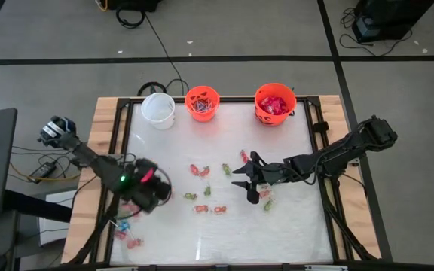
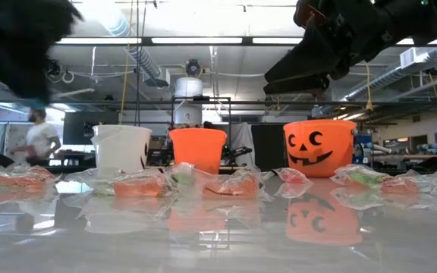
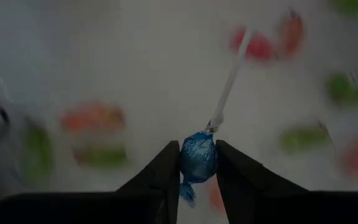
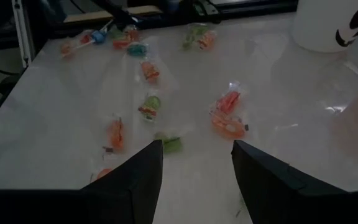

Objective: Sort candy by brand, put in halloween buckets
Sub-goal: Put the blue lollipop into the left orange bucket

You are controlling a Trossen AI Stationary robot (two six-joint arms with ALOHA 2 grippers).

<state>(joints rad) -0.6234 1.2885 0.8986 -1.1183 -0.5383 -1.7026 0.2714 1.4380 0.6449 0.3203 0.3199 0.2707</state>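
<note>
Here, line by line:

Blue lollipop [image 3: 197, 157]: pinched between the two dark fingers [image 3: 160, 177] of the left pincer [image 3: 197, 163]; its white stick juts away from the fingertips over the surface [image 1: 292, 233].

Left pincer, position: over the near-left part of the surface in the high view [image 1: 146, 185], lifted clear of the sweets beneath it.

Left pincer, state: closed on the lollipop's wrapped head.

Loose candy [image 1: 200, 170]: scattered across the middle of the surface, small red, orange and green wrapped pieces; a few more lie at the near-left corner [image 1: 130, 241] beside the left arm.

Right pincer [image 1: 239, 178]: above the middle of the surface, close to the scattered pieces; fingers [image 4: 135, 180] spread apart with nothing between them.

White bucket [image 1: 158, 108]: far edge of the surface, leftmost of the three.

Small orange bucket [image 1: 202, 102]: just beside the white one, with some pieces inside.

Large orange bucket [image 1: 275, 103]: farther right on the far edge, holding red packets; its black face shows in the low view [image 2: 319, 147].

Hard to make out: behind the lollipop the sweets are only blurred red and green patches in the left wrist view; the brands on the wrappers cannot be read; the left pincer is only a dark blur at the low view's top corner.

Room beyond: a person [image 2: 40, 138] stands far off to the left of the white bucket.
</note>
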